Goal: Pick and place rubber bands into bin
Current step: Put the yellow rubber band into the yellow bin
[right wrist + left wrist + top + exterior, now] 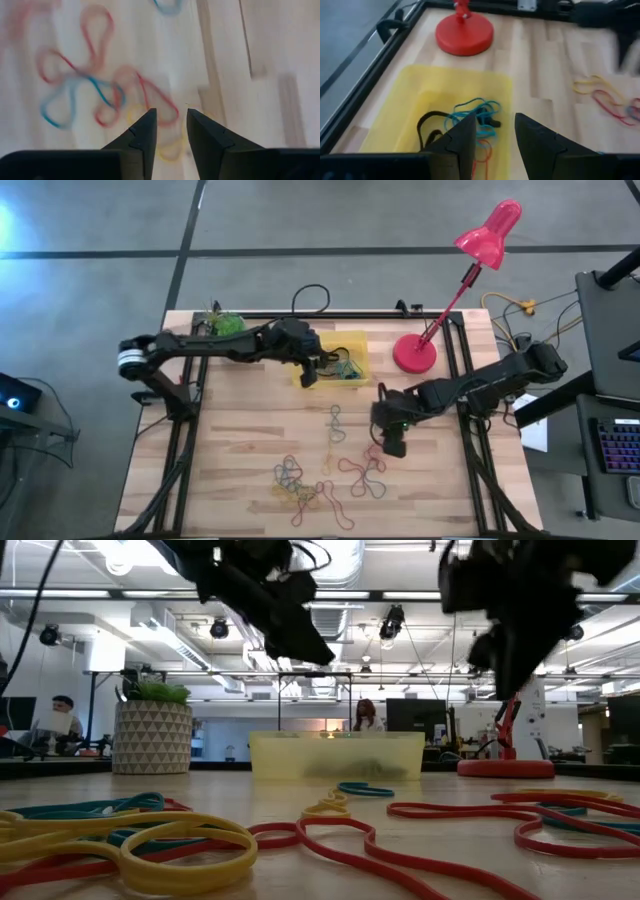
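The yellow bin (350, 345) (420, 95) stands at the table's far middle, with a black cable and blue and red rubber bands (480, 112) lying on its floor. My left gripper (311, 377) (495, 132) hovers open just above the bin's near part, with nothing between its fingers. More rubber bands lie loose on the wood: a small cluster (335, 425), red and blue loops (362, 473) and a tangle (300, 485) toward the near edge. My right gripper (392, 444) (171, 120) hangs mostly shut, pointing down over the red, blue and yellow loops (100, 100), clear of them.
A red desk lamp has its round base (415, 353) (465, 34) on the table right of the bin. A patterned plant pot (152, 735) stands at the far left corner. A thin black cable loop (312, 298) sticks out from my left arm. Black rails run along the table's sides.
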Robot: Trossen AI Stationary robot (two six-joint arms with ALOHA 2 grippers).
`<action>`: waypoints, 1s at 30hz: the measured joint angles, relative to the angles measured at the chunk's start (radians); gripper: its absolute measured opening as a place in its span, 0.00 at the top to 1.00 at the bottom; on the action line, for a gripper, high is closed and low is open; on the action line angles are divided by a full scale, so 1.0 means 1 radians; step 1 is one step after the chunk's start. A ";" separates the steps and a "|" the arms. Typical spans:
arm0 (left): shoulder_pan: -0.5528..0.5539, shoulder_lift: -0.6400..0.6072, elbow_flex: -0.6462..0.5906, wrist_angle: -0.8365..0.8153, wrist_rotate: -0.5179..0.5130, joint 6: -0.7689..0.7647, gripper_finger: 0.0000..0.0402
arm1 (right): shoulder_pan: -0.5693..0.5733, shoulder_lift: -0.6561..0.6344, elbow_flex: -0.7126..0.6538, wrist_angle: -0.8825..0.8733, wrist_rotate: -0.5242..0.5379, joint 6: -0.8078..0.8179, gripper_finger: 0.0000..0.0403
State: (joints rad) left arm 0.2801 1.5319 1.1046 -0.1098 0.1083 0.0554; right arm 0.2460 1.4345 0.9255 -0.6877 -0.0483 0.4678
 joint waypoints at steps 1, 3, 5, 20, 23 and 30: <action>-0.006 -0.026 -0.002 -0.027 0.002 0.000 0.70 | 0.000 0.000 -0.018 -0.006 0.000 0.009 0.76; -0.024 -0.075 -0.010 -0.067 0.005 -0.001 0.70 | 0.000 0.000 -0.057 0.001 0.000 0.036 0.77; -0.042 -0.127 -0.024 -0.095 0.004 -0.024 0.70 | 0.000 0.000 -0.097 0.020 -0.002 0.071 0.77; -0.144 -0.461 -0.220 -0.107 -0.136 -0.179 0.70 | 0.000 -0.008 -0.156 0.039 -0.002 0.480 0.67; -0.144 -0.494 -0.272 -0.069 -0.149 -0.206 0.70 | 0.000 -0.008 -0.160 0.039 0.010 0.509 0.64; -0.145 -0.521 -0.336 0.005 -0.151 -0.256 0.70 | 0.001 0.040 -0.162 0.042 0.026 0.521 0.58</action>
State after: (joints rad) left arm 0.1352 1.0107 0.7686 -0.1048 -0.0425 -0.2007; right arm 0.2466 1.4741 0.7631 -0.6460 -0.0227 0.9888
